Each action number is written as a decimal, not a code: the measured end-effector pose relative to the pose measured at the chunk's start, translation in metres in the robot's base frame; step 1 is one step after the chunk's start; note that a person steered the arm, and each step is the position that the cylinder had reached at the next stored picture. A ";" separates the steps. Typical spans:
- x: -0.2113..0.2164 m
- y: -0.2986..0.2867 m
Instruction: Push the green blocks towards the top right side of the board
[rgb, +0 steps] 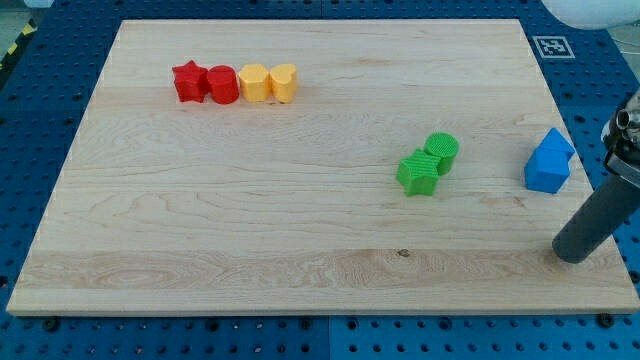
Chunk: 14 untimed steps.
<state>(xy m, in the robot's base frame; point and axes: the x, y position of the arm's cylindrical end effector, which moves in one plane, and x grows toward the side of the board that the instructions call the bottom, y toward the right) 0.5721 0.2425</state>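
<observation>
Tip (572, 256) near board's right edge (600, 200) | no fingers to judge | green star (418, 173), green cylinder (442, 150) touching, mid-right

We are looking down at a slant from beyond the wooden board's (300, 200) bottom edge, taking in nearly all of it.

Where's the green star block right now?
The green star block sits right of the board's centre, touching the green cylinder at its upper right. The blue blocks lie to the view's right; my tip is lower right.
</observation>
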 end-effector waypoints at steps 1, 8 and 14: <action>0.000 -0.009; -0.066 -0.171; -0.099 -0.110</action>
<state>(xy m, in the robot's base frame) 0.4728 0.1320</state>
